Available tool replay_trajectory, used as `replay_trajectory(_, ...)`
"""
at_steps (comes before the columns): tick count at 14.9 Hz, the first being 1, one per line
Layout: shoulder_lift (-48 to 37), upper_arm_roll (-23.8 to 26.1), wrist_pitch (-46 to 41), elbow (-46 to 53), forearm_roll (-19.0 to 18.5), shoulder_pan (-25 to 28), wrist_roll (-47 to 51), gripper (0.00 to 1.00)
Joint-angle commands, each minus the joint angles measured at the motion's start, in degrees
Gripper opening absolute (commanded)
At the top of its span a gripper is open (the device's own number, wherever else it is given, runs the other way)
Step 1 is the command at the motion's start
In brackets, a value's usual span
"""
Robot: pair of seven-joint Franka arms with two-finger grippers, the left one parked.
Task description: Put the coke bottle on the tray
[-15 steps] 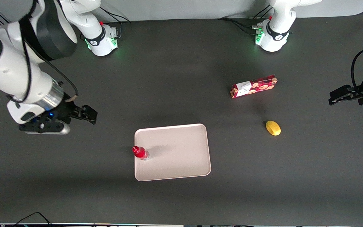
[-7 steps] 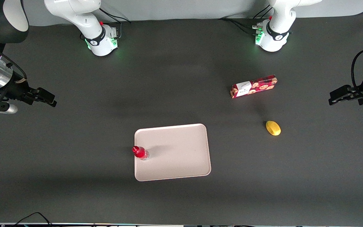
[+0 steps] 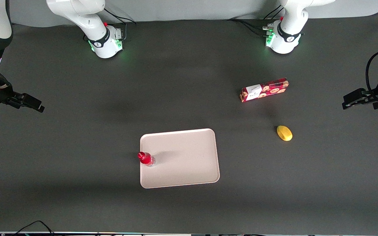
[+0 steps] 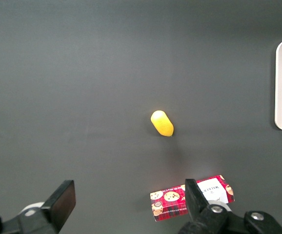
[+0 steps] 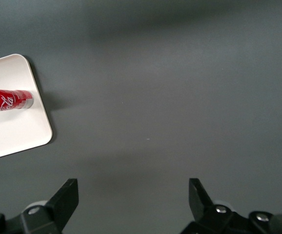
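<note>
The small red coke bottle [image 3: 146, 159] stands upright on the pale pinkish-beige tray [image 3: 182, 160], at the tray's edge nearest the working arm. It also shows in the right wrist view [image 5: 7, 100], on the tray [image 5: 9, 131] close to its rim. My right gripper [image 3: 31, 104] is open and empty, high over bare mat at the working arm's end of the table, well away from the tray. Its fingers [image 5: 65, 195] stand wide apart with only dark mat between them.
A long red cookie box [image 3: 263, 89] lies toward the parked arm's end, farther from the front camera than the tray. A yellow lemon-like object [image 3: 284, 133] lies nearer the camera than the box. Both show in the left wrist view: box [image 4: 192, 197], yellow object [image 4: 162, 123].
My right gripper has pulled away from the tray toward the working arm's end of the table, staying open. The bottle and tray have not moved.
</note>
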Motion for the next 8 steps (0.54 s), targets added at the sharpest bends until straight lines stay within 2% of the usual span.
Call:
replay_trajectory(1, 1.6, -0.8, -0.2, 1.9, 0.4, 0.1, -0.9, 1.0)
replay_trajectory(8, 1.6, -2.0, -0.5, 3.1, 0.3, 0.1, -1.3, 1.0)
